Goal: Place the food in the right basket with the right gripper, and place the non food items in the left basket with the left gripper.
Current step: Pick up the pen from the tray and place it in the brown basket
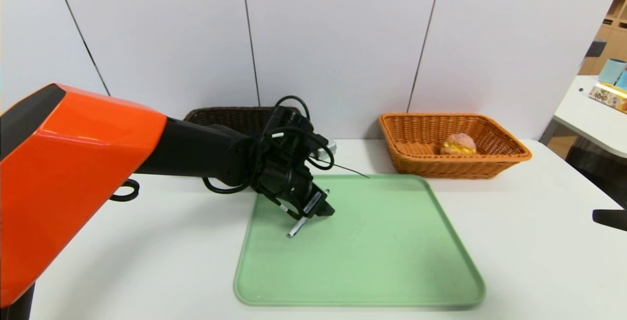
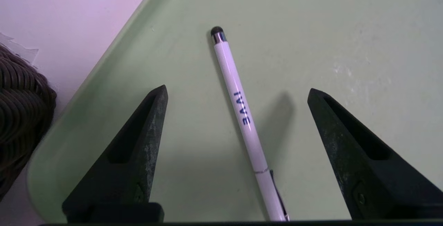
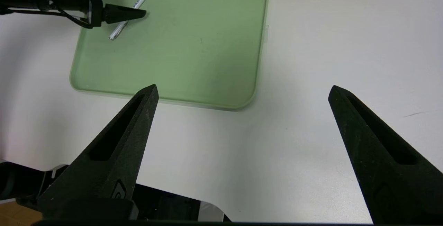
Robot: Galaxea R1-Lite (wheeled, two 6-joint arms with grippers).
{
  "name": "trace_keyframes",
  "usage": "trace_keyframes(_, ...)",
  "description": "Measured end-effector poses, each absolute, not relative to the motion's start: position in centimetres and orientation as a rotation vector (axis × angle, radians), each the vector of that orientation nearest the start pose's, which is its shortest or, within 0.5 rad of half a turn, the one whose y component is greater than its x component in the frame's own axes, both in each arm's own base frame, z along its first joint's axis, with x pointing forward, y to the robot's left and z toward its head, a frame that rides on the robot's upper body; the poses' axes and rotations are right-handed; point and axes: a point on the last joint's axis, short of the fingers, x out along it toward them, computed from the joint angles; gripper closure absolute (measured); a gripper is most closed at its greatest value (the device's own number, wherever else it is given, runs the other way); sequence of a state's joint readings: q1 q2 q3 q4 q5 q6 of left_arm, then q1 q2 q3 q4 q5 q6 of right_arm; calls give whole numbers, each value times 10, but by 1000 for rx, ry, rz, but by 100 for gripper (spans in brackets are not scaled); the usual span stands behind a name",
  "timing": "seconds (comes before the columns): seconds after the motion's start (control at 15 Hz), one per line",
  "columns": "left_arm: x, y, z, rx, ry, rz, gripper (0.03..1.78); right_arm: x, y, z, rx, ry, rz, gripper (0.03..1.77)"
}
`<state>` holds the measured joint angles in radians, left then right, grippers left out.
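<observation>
A slim white pen (image 2: 238, 108) with blue lettering lies on the green tray (image 1: 392, 241), near its far left part. My left gripper (image 2: 237, 89) hangs just above it, open, one finger on each side and neither touching it. In the head view, the left gripper (image 1: 321, 209) covers the pen's (image 1: 295, 230) middle. The bun (image 1: 459, 143) sits inside the orange basket (image 1: 514, 151) at the far right. Behind the left arm stands the dark brown basket (image 1: 230, 116). The cloth and case are hidden. My right gripper (image 3: 243, 87) is open over the table's near right edge.
A small black cable loop hangs from the left arm, left of the tray. Another white table with boxes (image 1: 607, 92) stands at the far right. The wall runs close behind both baskets.
</observation>
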<state>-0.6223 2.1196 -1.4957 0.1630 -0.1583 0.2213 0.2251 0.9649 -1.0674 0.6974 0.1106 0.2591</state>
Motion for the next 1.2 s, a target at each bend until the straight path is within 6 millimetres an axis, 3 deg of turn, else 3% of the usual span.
trace_keyframes(0.53,328,-249,133,334,762,-789,19,77,20,283,215,633,247,10)
trace_keyframes(1.2,327,-249,129,340,743,-794,14,77,20,283,216,632,246,10)
